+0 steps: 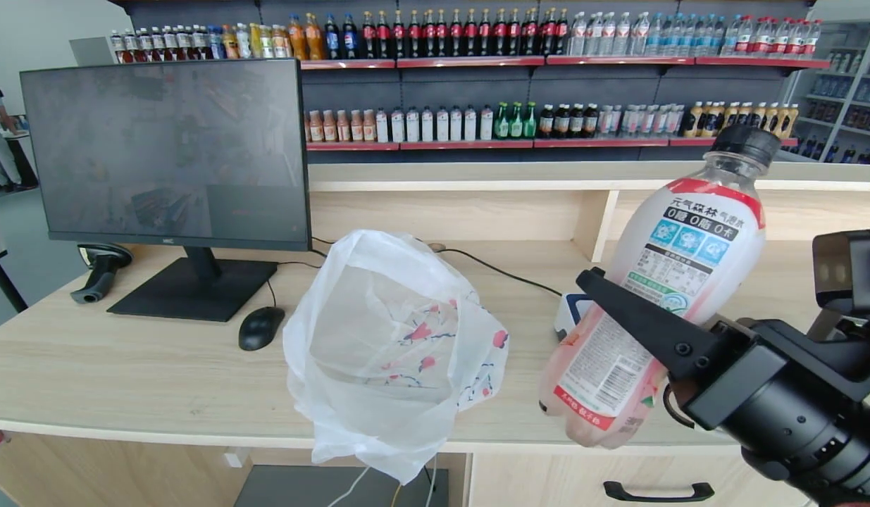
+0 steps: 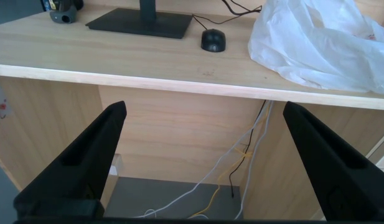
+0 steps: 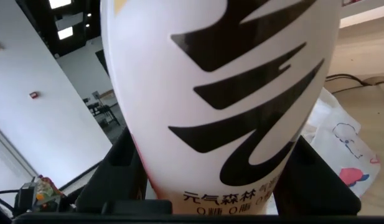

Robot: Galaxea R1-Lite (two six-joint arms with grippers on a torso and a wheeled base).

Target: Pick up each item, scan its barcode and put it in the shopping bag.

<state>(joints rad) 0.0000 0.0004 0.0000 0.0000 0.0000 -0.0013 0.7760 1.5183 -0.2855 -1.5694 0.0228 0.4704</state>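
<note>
Right gripper (image 3: 210,180): fingers closed on the bottle (image 1: 681,253), one on each side of its lower body. The bottle is held in the air, tilted, with its black cap up and away from the fingers and its base below them. The barcode label faces the head camera, just beneath the near finger (image 1: 639,317).

A small white-and-blue device (image 1: 568,315) sits on the counter (image 1: 125,373), just beyond the fingertip and partly hidden by the bottle.

The bag (image 1: 392,338) stands open on the counter, left of the right fingers and apart from the bottle. Its lower edge hangs over the counter front.

Left gripper (image 2: 201,162): fingers wide apart, gripping nothing, in front of the counter and higher than its top. Loose cables (image 2: 244,155) show between them, and the bag lies beyond the fingers.

Mouse (image 1: 261,327) and monitor (image 1: 167,151) are left of the bag.
</note>
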